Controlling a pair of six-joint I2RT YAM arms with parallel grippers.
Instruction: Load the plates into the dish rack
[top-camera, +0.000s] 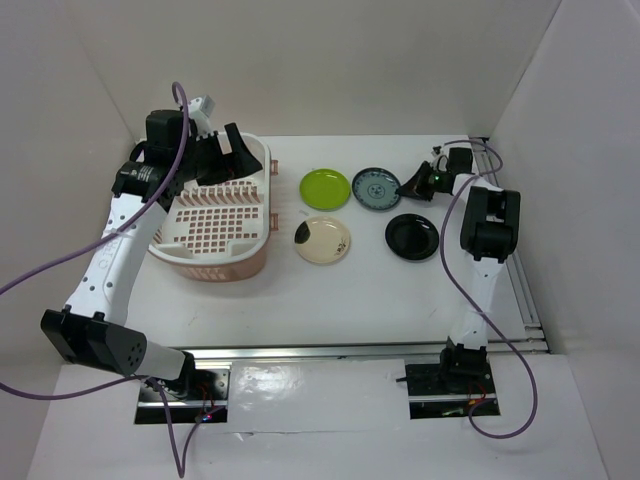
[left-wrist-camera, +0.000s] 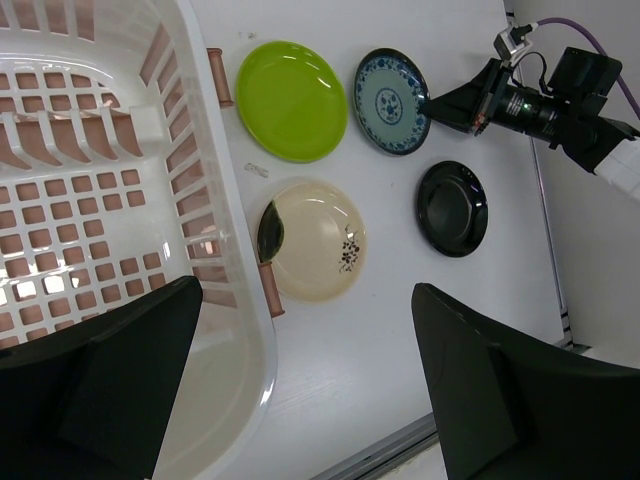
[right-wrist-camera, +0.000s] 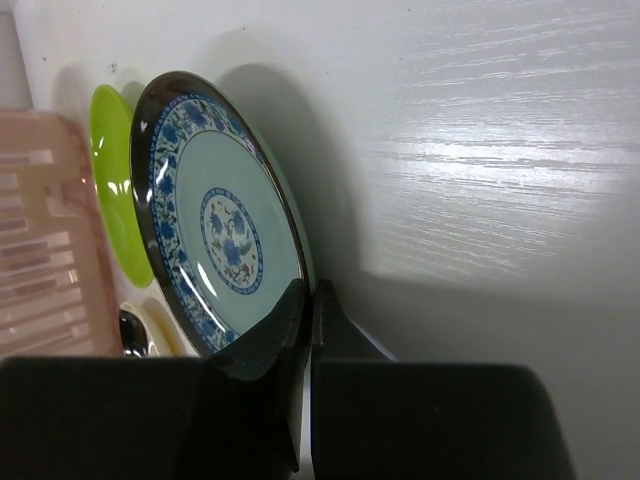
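"Lifting the blue-patterned plate (right-wrist-camera: 225, 240) is the step now, I take it. Where does the right gripper (right-wrist-camera: 308, 292) stand?"

"At the plate's edge farthest from the dish rack (top-camera: 215, 268). Its jaws are drawn fully together, and they seem to pinch the rim. Whether the plate is off the surface (top-camera: 350, 310), I cannot tell."

"So how should it go?"

"I'd raise it straight up before moving sideways, since a rim pinch may let the plate swing. Then turn it on edge and lower it into an upright slot of the white grid insert (top-camera: 205, 215)."

"What's in the way?"

"The lime green plate (top-camera: 325, 188) lies between it and the rack, so carry it high over that and over the pink wall. The left gripper (top-camera: 222, 152) hovers above the rack's far end, jaws spread wide and empty. Pick a slot away from it."

"And the others?"

"The cream plate (top-camera: 322, 240) sits just beside the rack's wall, and the glossy black plate (top-camera: 412, 236) is well apart from the rack. None is loaded yet."
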